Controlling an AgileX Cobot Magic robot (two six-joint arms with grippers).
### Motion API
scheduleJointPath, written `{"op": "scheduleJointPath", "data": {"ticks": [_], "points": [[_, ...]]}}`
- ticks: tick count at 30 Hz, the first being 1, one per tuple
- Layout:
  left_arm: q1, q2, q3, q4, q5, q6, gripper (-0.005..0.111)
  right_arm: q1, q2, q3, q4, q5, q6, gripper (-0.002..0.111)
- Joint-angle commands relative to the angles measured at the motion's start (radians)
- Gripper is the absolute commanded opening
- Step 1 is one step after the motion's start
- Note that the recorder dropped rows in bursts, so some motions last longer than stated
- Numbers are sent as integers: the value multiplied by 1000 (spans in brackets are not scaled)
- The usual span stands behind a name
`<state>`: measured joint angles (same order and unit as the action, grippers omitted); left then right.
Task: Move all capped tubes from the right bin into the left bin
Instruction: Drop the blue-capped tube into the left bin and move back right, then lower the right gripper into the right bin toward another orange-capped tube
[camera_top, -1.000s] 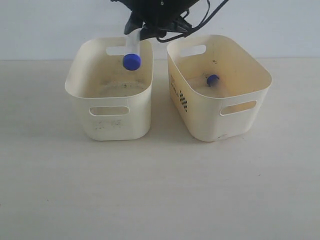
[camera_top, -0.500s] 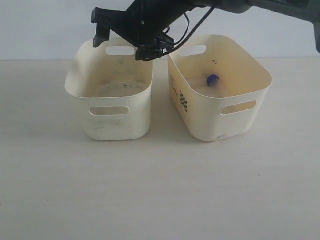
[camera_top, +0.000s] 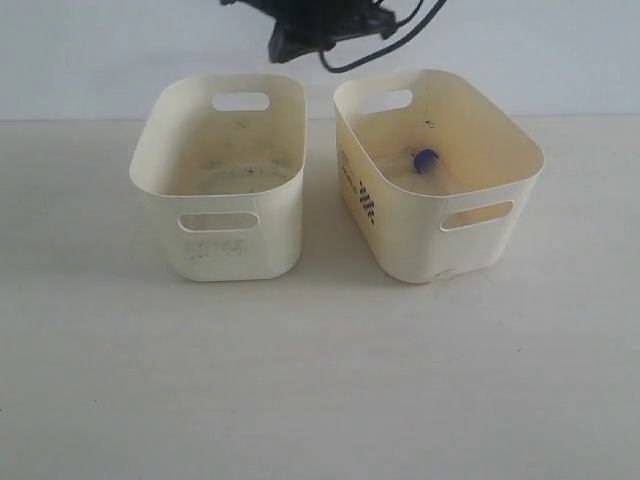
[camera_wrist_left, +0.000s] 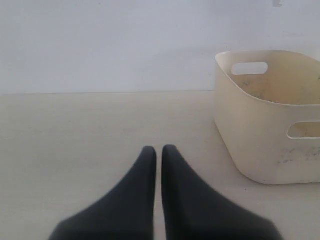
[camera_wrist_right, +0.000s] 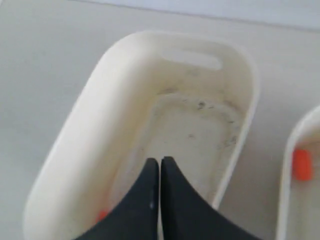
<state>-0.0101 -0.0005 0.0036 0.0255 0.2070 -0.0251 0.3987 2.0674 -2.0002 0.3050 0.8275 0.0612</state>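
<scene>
Above the left bin, the right gripper hangs with its jaws pressed together and nothing between them. Its wrist view looks down onto the bin's grey-speckled floor. A small blue patch shows low inside the bin beside one finger, with too little visible to tell what it is. At the edge of the same view a blue cap lies inside the right bin.

From the exterior view the right arm is a black mass with cables at the top edge, over the back of the left bin. Both bins stand side by side on the table, near each other but apart. A blue-capped tube lies on the right bin's floor toward the back. The left bin's front wall hides the near part of its floor.

The left gripper sits low over bare table, jaws closed together and empty, with the left bin nearby but apart from it.
</scene>
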Motion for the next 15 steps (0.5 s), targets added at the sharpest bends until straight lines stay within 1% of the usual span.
{"op": "scheduleJointPath", "data": {"ticks": [1,4,6,15], "points": [[0,0,-4,-6,-4,-10,4,-69,-26,-6,-217,112,12,0],[0,0,-4,-6,-4,-10,4,-79,-9,-6,-384,192,49,0],[0,0,-4,-6,-4,-10,4,-80,1,-2,-434,203,76,0],[0,0,-4,-6,-4,-10,4,-80,122,1,-445,186,86,0]]}}
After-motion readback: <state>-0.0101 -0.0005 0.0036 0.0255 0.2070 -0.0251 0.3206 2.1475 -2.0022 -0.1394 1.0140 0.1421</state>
